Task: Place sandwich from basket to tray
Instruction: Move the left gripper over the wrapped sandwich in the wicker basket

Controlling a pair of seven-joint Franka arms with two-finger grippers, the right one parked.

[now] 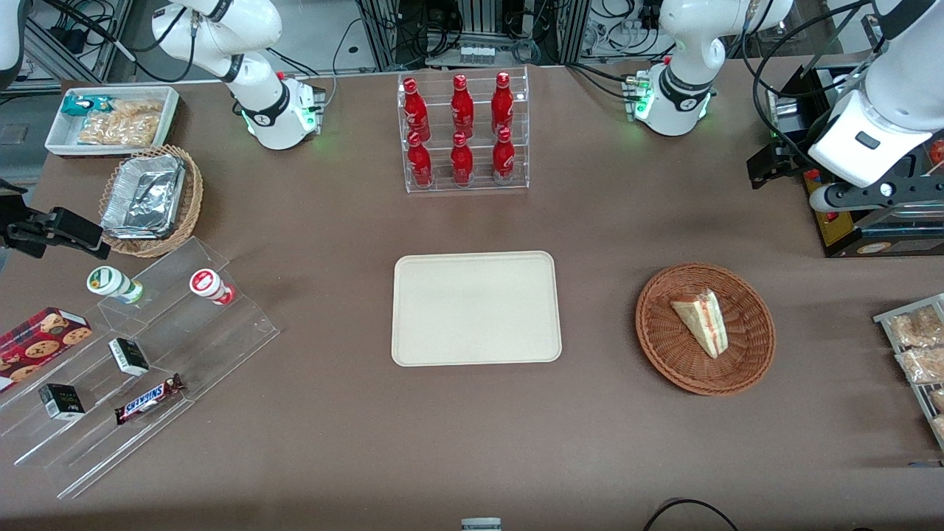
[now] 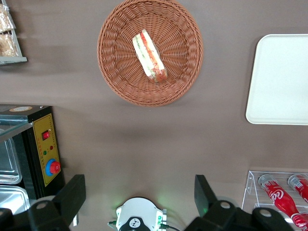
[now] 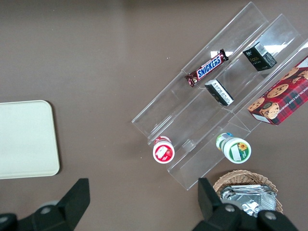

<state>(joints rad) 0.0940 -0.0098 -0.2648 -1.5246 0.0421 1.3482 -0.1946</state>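
The sandwich [image 1: 702,321], a pale bread wedge with red and green filling, lies in the round reddish-brown wicker basket [image 1: 664,346]. It also shows in the left wrist view [image 2: 149,55], inside the basket [image 2: 115,72]. The cream tray [image 1: 476,308] lies flat and bare beside the basket, toward the parked arm's end; its edge shows in the left wrist view [image 2: 284,79]. The left arm's gripper [image 1: 763,168] hangs high above the table, farther from the front camera than the basket. Its fingers [image 2: 72,192] are spread wide and hold nothing.
A clear rack of red bottles [image 1: 463,133] stands farther from the front camera than the tray. A black appliance [image 1: 848,221] sits under the gripper. Bagged snacks [image 1: 918,346] lie at the working arm's end. An acrylic stepped shelf [image 1: 140,346], foil-tray basket [image 1: 151,199] and white bin [image 1: 110,118] are at the parked arm's end.
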